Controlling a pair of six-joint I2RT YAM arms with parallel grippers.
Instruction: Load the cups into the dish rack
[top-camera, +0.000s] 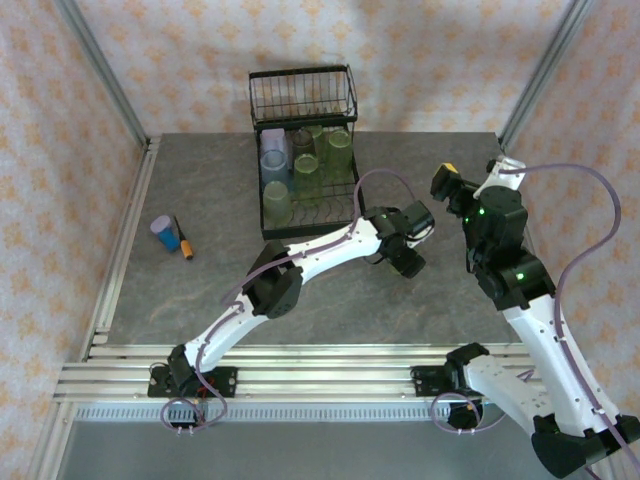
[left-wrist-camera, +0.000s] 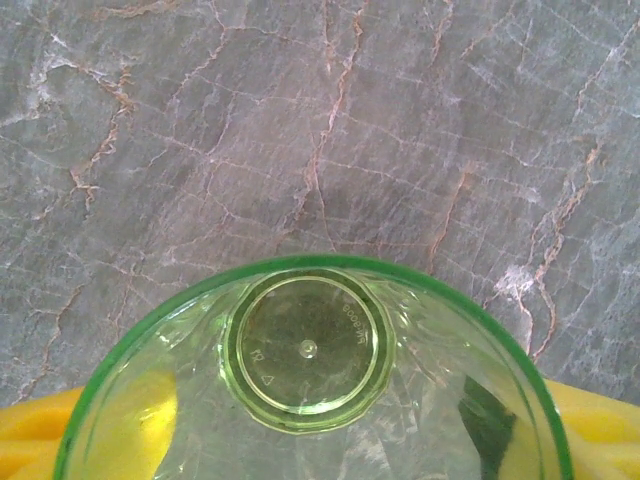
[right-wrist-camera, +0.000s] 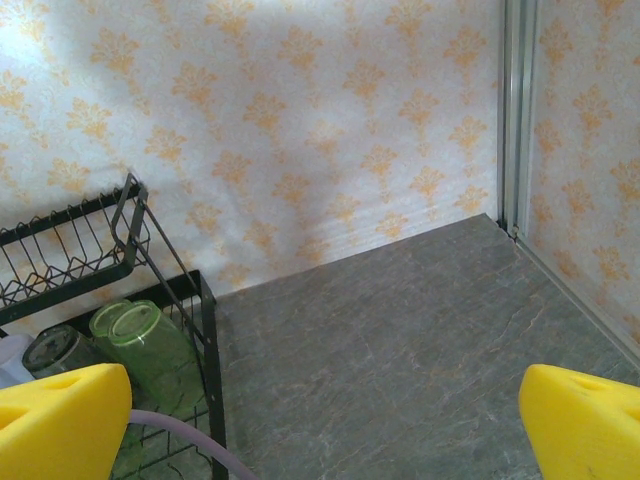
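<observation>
The black wire dish rack (top-camera: 303, 105) stands at the back centre of the table, its raised basket toward the wall. Several cups sit upturned in its tray: a lavender one (top-camera: 273, 140), a light blue one (top-camera: 274, 164) and light green ones (top-camera: 277, 202). My left gripper (top-camera: 404, 248) hovers right of the rack. In the left wrist view it (left-wrist-camera: 320, 445) is closing on a light green cup (left-wrist-camera: 308, 350), seen through its mouth above the table. My right gripper (top-camera: 447, 184), raised at the right, is open (right-wrist-camera: 320, 430) with nothing between its yellow fingertips (right-wrist-camera: 60, 420). The rack (right-wrist-camera: 205, 330) holds a green cup (right-wrist-camera: 140, 335).
A small blue-purple cylinder (top-camera: 163, 232) and an orange-and-black tool (top-camera: 184, 240) lie at the table's left. Aluminium rails (top-camera: 120, 260) run along the left and near edges. Patterned walls close off the back and sides. A lavender cable (top-camera: 590, 250) loops off the right arm.
</observation>
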